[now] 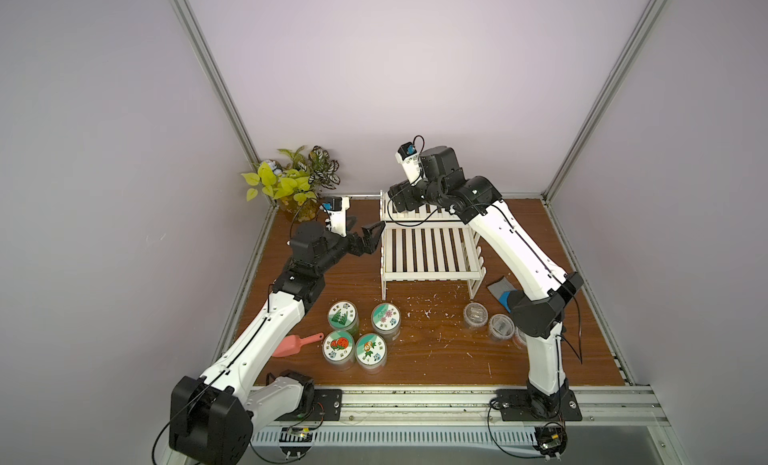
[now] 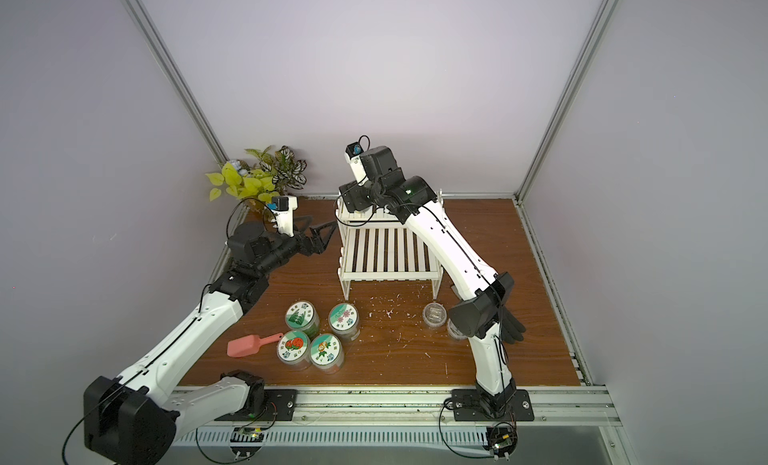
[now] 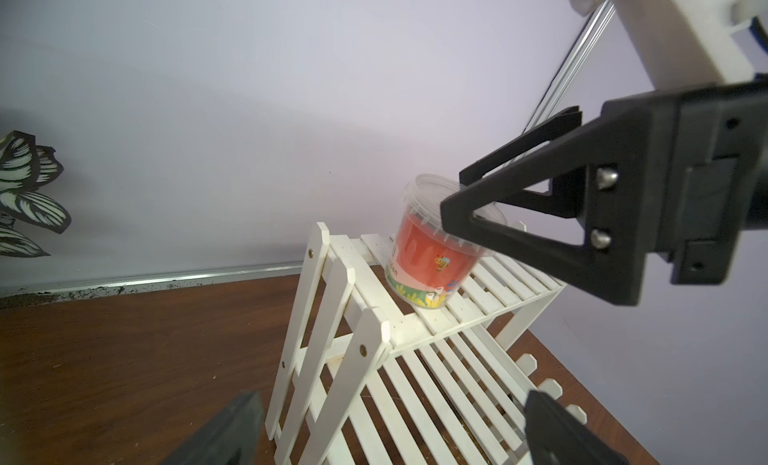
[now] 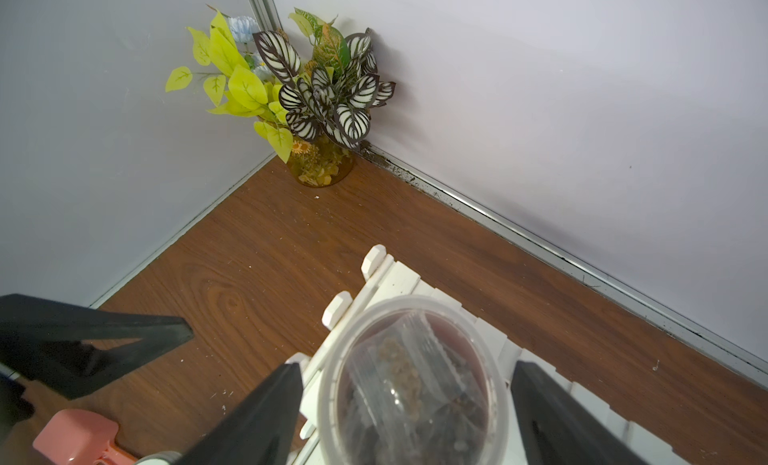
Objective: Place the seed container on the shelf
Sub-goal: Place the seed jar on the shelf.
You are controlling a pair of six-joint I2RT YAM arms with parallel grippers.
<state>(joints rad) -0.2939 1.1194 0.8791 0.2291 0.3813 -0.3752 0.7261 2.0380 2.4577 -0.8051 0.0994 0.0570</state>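
Observation:
The seed container point(image 3: 432, 251), a clear tub with a red label, stands on the upper tier of the white slatted shelf point(image 1: 428, 251). From above it shows a clear lid over a seed bag point(image 4: 415, 384). My right gripper point(image 4: 409, 417) is open, its fingers point(image 4: 266, 417) on either side of the tub's rim with a narrow gap at each. In both top views the right wrist hides the tub. My left gripper point(image 1: 365, 230) hangs open and empty beside the shelf's left end, level with the upper tier.
Several labelled jars point(image 1: 361, 334) and a pink scoop point(image 1: 297, 344) lie in front of the shelf on the left. Small clear tubs point(image 1: 476, 313) and a glove point(image 1: 500, 290) sit by the right arm. A potted plant point(image 1: 295, 180) fills the back left corner.

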